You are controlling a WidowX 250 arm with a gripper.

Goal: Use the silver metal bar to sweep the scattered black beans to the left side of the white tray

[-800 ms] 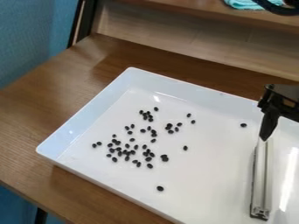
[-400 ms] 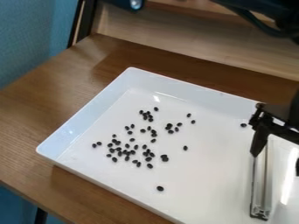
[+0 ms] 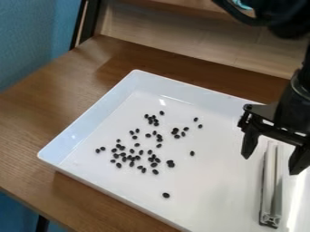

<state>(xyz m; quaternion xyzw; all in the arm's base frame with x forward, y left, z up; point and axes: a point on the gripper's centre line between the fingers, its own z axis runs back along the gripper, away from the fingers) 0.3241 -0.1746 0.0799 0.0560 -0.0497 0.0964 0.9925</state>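
Observation:
The black gripper (image 3: pixel 270 165) hangs at the right over the white tray (image 3: pixel 84 118), open, its two fingers spread apart with nothing held between them. Below it, a long silver metal bar (image 3: pixel 272 186) lies in the tray, running from under the gripper toward the bottom of the view. Many small black beans (image 3: pixel 153 165) are scattered over the tray's left and middle. One bean (image 3: pixel 166 195) lies apart near the tray's front side, and another (image 3: pixel 192 153) sits between the main scatter and the gripper.
A wooden table (image 3: pixel 36 131) carries the tray. Behind it stands a wooden shelf (image 3: pixel 181 38) with a dark upright post (image 3: pixel 88 22) at its left end. The arm (image 3: pixel 299 97) comes in from the upper right.
The gripper has moved left and both of its fingers now show over the bar. The bar and the scattered beans have stayed in place, while the arm's upper part has shifted.

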